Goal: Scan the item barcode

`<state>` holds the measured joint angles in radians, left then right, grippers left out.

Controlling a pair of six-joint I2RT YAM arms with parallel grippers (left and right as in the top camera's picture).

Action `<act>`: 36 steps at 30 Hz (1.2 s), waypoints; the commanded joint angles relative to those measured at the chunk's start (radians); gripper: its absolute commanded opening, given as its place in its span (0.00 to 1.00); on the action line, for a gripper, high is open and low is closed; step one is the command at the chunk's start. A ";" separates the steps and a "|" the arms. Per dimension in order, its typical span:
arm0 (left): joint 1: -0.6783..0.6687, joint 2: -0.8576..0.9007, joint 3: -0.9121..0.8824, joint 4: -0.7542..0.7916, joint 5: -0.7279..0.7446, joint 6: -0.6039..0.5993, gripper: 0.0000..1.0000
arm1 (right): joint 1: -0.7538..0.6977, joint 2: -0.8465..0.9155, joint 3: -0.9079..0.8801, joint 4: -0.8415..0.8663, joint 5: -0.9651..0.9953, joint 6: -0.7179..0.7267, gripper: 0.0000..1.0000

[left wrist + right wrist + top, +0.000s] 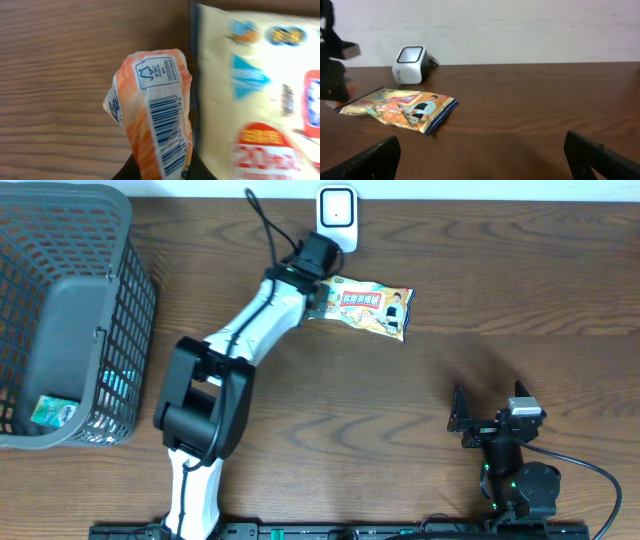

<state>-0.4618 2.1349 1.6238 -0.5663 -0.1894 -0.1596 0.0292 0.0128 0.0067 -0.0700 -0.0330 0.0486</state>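
The snack packet (365, 307) is orange and cream, the scanner (337, 215) white.

FSC logo (156, 73) + barcode (168, 134) on orange pkt (145, 150); digits unreadable.

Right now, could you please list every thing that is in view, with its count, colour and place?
scanner: 1, white, far edge of the table, middle
bag: 1, yellow and orange, flat on the table in front of the scanner
packet: 1, orange and white, barcode showing, held up beside the bag
basket: 1, grey mesh, left end of the table
packs: at least 2, green and blue, at the bottom of the basket; what kind, I cannot tell
table: 1, dark brown wood, under everything
left gripper: 1, black, shut on the packet, near the scanner
right gripper: 1, black, open and empty, near edge on the right
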 commanded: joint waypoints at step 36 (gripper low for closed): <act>-0.113 -0.026 0.007 0.026 -0.028 -0.443 0.08 | -0.011 -0.002 -0.001 -0.005 0.000 0.010 0.99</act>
<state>-0.5755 2.1056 1.6238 -0.5358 -0.1860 -0.4332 0.0292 0.0128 0.0067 -0.0700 -0.0330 0.0486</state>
